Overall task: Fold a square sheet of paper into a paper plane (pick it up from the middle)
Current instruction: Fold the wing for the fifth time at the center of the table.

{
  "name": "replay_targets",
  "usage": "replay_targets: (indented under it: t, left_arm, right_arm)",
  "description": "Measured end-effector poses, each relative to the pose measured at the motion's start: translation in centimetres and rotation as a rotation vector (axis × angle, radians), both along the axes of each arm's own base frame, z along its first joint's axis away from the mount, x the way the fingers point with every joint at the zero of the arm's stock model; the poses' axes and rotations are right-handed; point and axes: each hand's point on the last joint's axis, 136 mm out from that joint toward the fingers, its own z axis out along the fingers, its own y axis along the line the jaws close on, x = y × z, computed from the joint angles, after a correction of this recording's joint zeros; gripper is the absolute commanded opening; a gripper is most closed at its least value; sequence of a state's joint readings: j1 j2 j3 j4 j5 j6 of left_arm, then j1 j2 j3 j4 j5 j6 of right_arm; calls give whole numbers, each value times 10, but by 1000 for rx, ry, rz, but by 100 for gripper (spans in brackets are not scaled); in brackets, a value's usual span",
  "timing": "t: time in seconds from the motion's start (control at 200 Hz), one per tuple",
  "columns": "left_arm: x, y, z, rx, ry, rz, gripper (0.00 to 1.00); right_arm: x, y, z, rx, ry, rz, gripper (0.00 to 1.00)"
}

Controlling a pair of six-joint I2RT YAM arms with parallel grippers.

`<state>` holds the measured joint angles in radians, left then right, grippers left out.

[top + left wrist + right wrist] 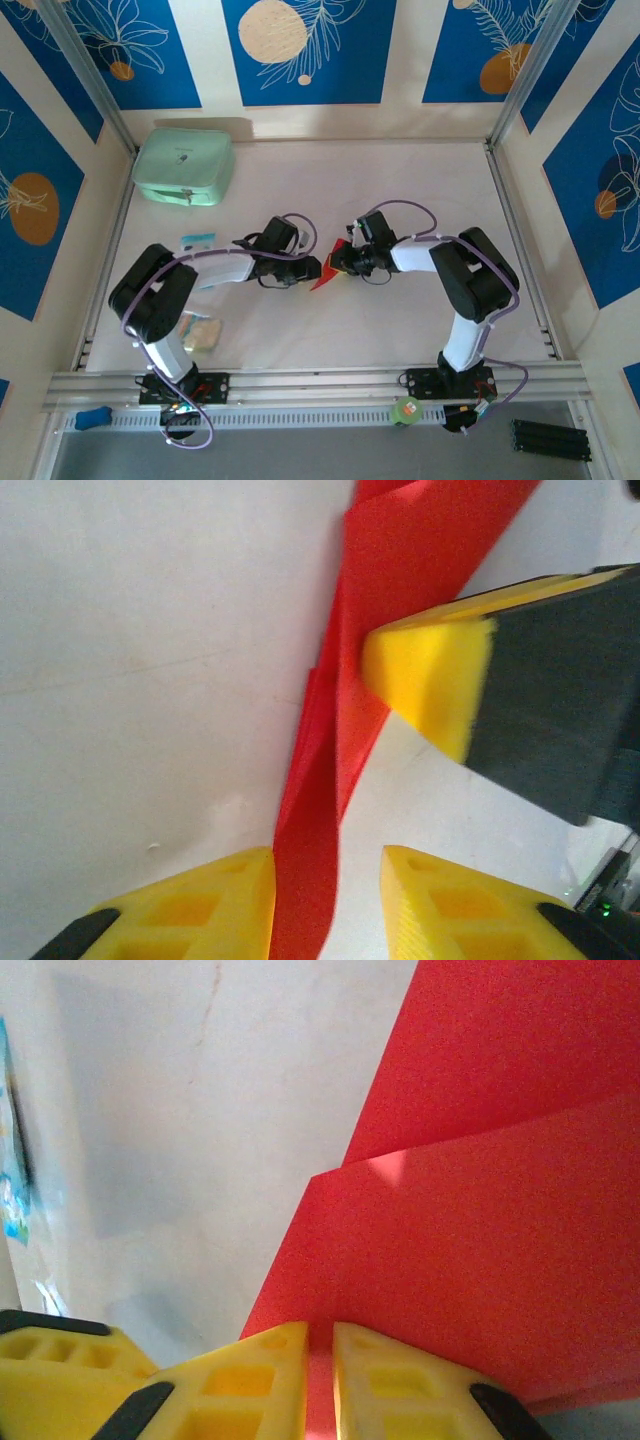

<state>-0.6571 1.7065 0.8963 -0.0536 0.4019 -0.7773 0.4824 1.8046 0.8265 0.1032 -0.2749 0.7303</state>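
Note:
The square sheet of paper, bright red and folded into a narrow creased paper plane (324, 276), hangs between the two grippers at mid-table. My right gripper (320, 1335) is shut on its layered red edge (480, 1240); from above, this gripper (342, 262) sits just right of the paper. In the left wrist view the paper (320, 810) runs as a strip between my left gripper's (325, 865) yellow fingers. It lies against the left finger (200, 910), with a gap to the other, so the left gripper (312, 268) is open. The right gripper's yellow fingertip (430, 680) presses the paper higher up.
A mint-green case (184, 167) stands at the back left. A small pale packet (197, 241) lies just behind the left arm's forearm, and another packet (200, 333) lies near its base. Metal frame rails bound the table on both sides.

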Motion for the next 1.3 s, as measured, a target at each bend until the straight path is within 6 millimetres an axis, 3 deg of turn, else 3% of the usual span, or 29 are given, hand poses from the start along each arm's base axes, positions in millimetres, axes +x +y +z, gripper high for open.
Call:
replay_targets:
  t: [0.14,0.47,0.665,1.301]
  left_arm:
    - [3,-3,13,-30,-30,-2,30]
    - [-7,-16,19,-93,9,-32,20]
    - [-17,-23,14,-68,40,-60,14]
    - [-24,-26,-11,4,114,-80,14]
  right_arm:
    - [-1,0,1,12,-8,60,16]
    - [-2,0,0,6,-6,82,14]
    - [-2,-1,-2,-7,11,77,12]
    - [-2,-2,-4,-26,35,74,11]
